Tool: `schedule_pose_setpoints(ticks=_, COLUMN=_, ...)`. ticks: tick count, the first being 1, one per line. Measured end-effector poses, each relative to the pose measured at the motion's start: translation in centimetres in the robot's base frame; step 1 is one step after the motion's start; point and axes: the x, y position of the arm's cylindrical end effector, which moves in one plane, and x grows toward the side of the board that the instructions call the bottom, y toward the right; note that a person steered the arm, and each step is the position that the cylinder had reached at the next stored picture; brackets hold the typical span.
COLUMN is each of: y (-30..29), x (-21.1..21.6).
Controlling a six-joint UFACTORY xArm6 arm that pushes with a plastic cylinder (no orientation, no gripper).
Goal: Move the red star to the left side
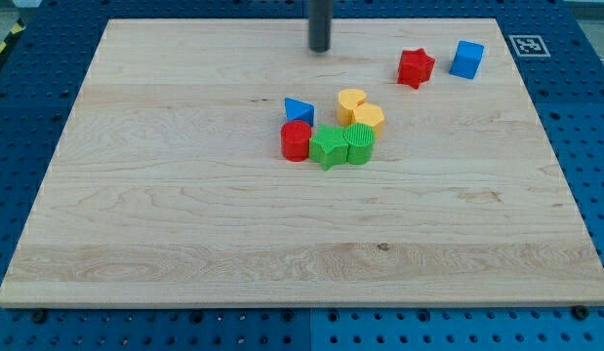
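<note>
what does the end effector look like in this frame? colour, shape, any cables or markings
No claw: only a straight dark rod, round in section, entering from the view's top. My tip is blunt and flat-ended, dark grey to black. No cables, labels or markings show on it. The arm above is out of frame.

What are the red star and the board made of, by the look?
Red star: probably 3D-printed plastic; matte, solid colour, faint ribbing on its sides. Board: wood, light and unvarnished-looking; grain lines and a small knot show. My tip stands left of the star, apart.
</note>
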Motion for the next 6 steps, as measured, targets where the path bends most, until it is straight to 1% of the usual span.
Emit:
schedule_pose_setpoints(ticks=2, y=8.5, x=0.2)
schedule_pose_setpoints(ticks=3, y=11.4, x=0.6)
schedule_pose_setpoints(ticks=4, y=13.7, x=2.0)
schedule_pose_setpoints(ticks=5, y=15.1, x=4.7)
schedule_pose_setpoints(ticks=6, y=14.0, x=6.3)
